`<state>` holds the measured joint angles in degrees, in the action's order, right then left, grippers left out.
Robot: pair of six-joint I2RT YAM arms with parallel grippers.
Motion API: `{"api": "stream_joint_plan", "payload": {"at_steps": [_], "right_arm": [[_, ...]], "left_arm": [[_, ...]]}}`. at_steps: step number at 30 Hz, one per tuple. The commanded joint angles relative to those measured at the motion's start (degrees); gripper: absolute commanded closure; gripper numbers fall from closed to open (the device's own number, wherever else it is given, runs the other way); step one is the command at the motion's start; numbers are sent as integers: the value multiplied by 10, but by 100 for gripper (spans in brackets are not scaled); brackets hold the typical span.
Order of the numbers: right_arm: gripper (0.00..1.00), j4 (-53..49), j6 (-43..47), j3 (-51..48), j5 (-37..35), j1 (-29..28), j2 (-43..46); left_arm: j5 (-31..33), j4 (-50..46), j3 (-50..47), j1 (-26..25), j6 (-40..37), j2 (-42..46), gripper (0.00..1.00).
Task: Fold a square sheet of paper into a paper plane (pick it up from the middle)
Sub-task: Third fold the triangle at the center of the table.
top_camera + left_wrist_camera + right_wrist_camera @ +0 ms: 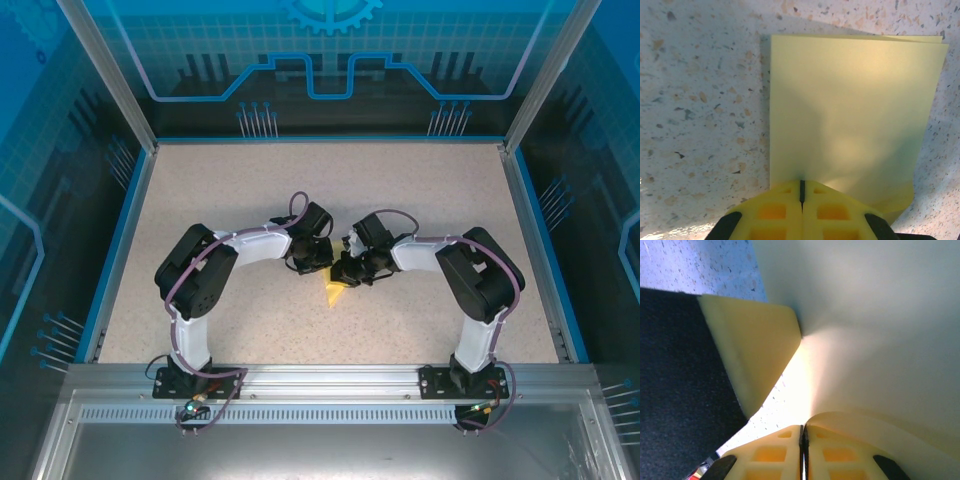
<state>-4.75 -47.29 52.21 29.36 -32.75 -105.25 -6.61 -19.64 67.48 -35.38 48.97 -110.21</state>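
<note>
Both arms have their wrists drawn together over the middle of the speckled table [200, 180], and the sheet of paper [333, 292] sits right between them, a small pale yellow corner poking out below the two wrists in the overhead view.

From the left wrist, the left gripper [801, 184] has its yellow fingers [775, 210] pressed flat together, only a thin dark seam between them. The near edge of the paper runs straight into that seam, so the sheet is pinched there. It spreads away from the fingertips as a folded rectangle over the tabletop, with extra layers showing along its far edge and a small curl at its near right corner.

From the right wrist, the right gripper [803, 429] is not quite closed. The paper billows up close over its fingertips, with the left gripper's fingertip off to the left and the sheet sweeping to the right. The view is too near and glary to be sure, but the sheet doesn't look nipped between these fingers yet.
</note>
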Motion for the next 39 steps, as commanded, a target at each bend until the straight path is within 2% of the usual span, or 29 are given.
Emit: {"api": "stream_joint_plan", "payload": {"at_steps": [1, 39], "right_arm": [[89, -16, 7, 11, -12, -8, -11], [89, 29, 4, 7, -4, -8, -25]], "left_arm": [[9, -35, -6, -1, -9, -20, 100], [5, -36, -6, -2, -8, -23, 100]]}}
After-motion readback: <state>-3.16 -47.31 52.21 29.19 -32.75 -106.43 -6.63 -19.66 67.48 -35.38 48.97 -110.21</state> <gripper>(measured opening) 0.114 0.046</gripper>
